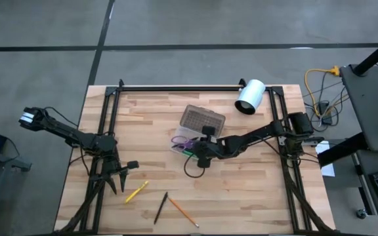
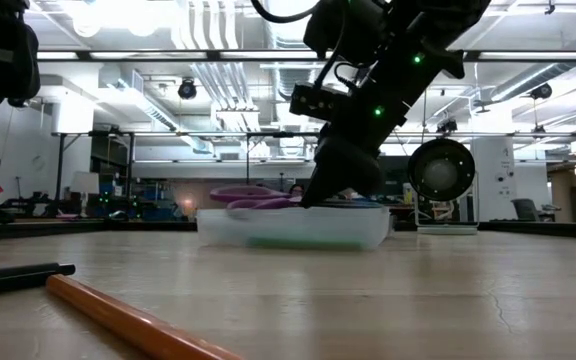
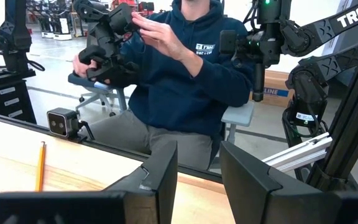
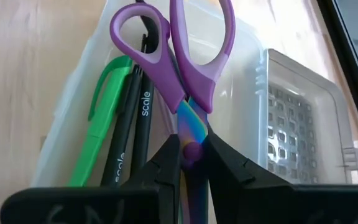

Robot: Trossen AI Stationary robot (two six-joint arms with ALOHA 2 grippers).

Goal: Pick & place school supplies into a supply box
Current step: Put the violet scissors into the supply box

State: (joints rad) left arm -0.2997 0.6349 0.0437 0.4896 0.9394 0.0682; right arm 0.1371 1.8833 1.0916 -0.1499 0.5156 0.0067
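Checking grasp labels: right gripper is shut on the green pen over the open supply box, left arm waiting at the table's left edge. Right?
Not quite. The right gripper is shut on the purple-handled scissors, not the green pen, which lies in the supply box; the right wrist view shows it. The left gripper does wait at the left.

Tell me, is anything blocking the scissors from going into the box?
Nothing visible does. The right end effector holds the purple scissors right over the open supply box, where a green pen and black pens already lie.

Two dark jointed arms; right arm [image 2: 378, 80] bears green indicator lights; right gripper [image 4: 191, 163] has black angular fingers.
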